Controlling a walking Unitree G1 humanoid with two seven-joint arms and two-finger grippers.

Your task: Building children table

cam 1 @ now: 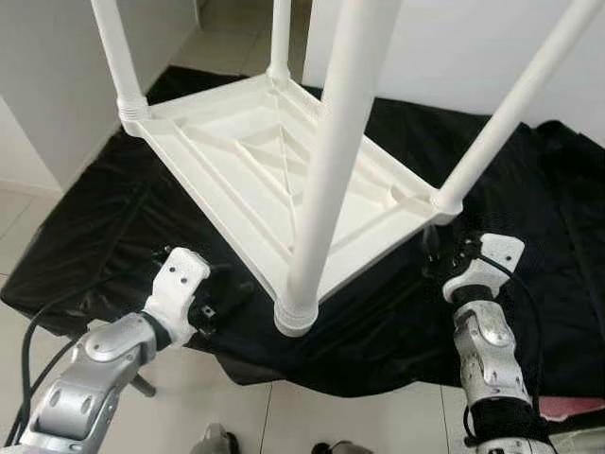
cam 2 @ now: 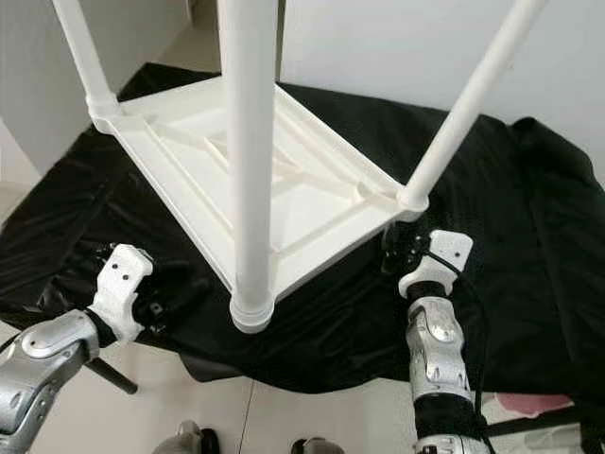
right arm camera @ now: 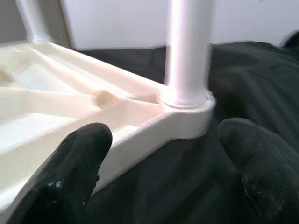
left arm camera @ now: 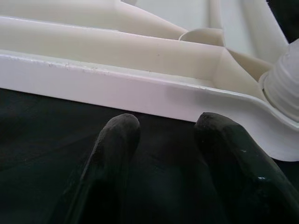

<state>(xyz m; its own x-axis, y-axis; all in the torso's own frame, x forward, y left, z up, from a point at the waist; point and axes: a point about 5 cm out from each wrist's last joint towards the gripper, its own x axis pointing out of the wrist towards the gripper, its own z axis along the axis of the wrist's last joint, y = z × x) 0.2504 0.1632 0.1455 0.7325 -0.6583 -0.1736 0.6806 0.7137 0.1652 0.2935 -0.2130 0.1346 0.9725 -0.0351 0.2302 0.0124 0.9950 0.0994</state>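
White plastic table [cam 1: 265,165] lies upside down on the black cloth [cam 1: 95,236], all four legs up. Your left gripper [left arm camera: 163,140] waits and your right gripper [right arm camera: 161,158] moves beside its rim, fingers apart. Uneven lifting would probably tip it.

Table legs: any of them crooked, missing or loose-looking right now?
Nothing stands out. The white table lies upside down on the black cloth, all four legs seated in corner sockets. Left gripper waits and right gripper moves, both open by its rim.
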